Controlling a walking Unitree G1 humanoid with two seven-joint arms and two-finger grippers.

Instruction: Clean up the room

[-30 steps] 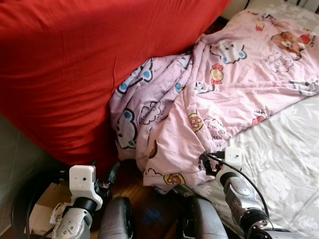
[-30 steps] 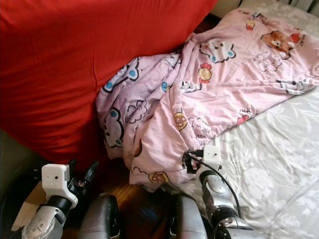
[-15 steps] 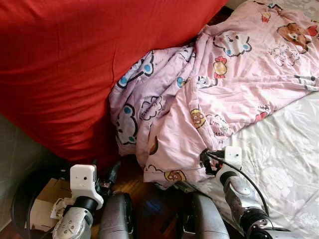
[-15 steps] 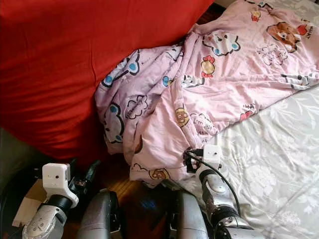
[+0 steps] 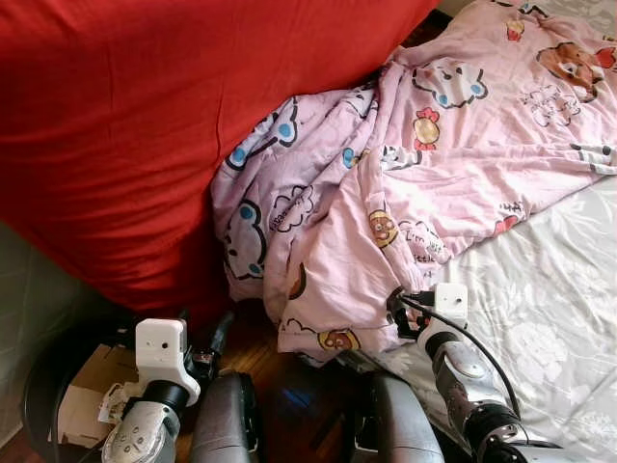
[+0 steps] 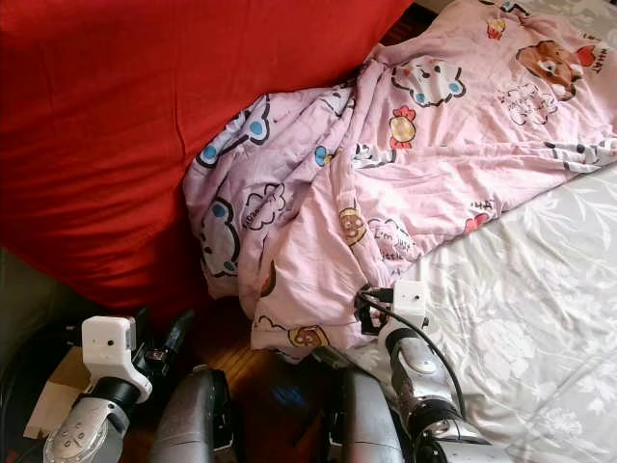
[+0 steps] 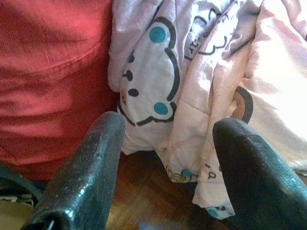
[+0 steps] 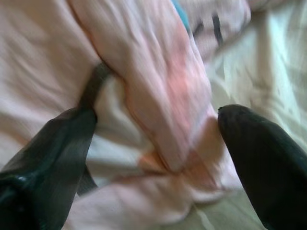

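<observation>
Jaws: right gripper (image 8: 158,143) spread wide around pink cartoon blanket (image 5: 424,183) hem at mattress (image 5: 549,318) edge, nothing clamped; left gripper (image 7: 168,158) open, empty | change: scene unchanged since half-second ago | task: blanket still ungrasped

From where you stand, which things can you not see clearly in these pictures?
- Right gripper: its wrist view is blurred; its own white mount and cable partly hide its fingertips in the eye views.
- Cardboard box: cut off by the left arm and shadow.
- Floor under the blanket's hanging corner: partly hidden.
</observation>
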